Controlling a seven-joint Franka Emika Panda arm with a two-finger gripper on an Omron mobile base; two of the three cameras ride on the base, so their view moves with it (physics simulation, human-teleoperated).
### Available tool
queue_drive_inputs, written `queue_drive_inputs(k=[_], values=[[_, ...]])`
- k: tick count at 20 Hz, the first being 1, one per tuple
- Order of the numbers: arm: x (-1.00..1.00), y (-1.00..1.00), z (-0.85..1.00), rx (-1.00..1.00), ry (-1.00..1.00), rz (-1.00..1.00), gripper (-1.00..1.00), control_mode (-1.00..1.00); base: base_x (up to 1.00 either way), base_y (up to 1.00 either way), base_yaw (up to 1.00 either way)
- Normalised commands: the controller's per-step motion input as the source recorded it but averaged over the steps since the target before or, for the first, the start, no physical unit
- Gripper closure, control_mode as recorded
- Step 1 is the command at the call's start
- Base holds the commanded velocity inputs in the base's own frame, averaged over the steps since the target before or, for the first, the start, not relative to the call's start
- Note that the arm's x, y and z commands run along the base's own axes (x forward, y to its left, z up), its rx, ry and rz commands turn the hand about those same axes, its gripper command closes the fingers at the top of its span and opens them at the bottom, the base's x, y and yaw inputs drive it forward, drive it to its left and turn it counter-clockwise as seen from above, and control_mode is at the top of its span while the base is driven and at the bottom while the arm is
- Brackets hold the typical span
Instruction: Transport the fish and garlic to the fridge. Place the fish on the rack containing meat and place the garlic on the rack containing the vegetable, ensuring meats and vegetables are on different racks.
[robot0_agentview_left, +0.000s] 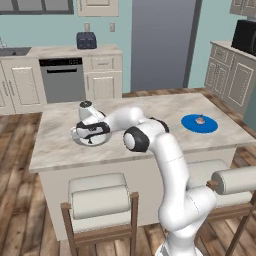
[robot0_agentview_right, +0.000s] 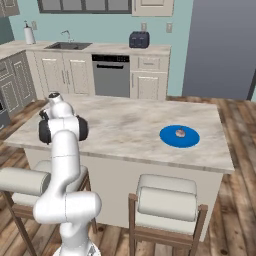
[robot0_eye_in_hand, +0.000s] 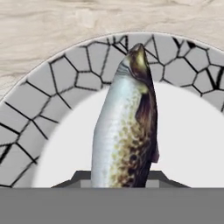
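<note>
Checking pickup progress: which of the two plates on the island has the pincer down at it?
The white plate with the grey mosaic rim, carrying the fish; the blue plate sits apart.

A marble-topped island (robot0_agentview_left: 60, 140) stands on a wood plank floor (robot0_agentview_left: 20, 200), with two padded stools (robot0_agentview_right: 167, 202) drawn up to its near edge. Against the teal back wall (robot0_agentview_right: 180, 45) runs a cream cabinet row (robot0_agentview_right: 150, 82) holding a dishwasher (robot0_agentview_left: 62, 80), a sink (robot0_agentview_right: 67, 46) and a dark toaster (robot0_agentview_left: 86, 40) on its worktop. More cream cabinets (robot0_agentview_left: 227, 75) line the right wall.
</note>
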Motion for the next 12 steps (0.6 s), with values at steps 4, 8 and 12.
queue_drive_inputs(k=[4,8,12], values=[[-0.26,0.01,0.23,0.00,0.00,-0.01,1.00,-1.00,0.00,0.00,0.00],[-0.64,-0.12,0.76,0.00,-0.09,0.00,1.00,-1.00,0.00,0.00,0.00],[-0.96,-0.60,0.23,0.01,-0.14,0.00,1.00,-1.00,0.00,0.00,0.00]])
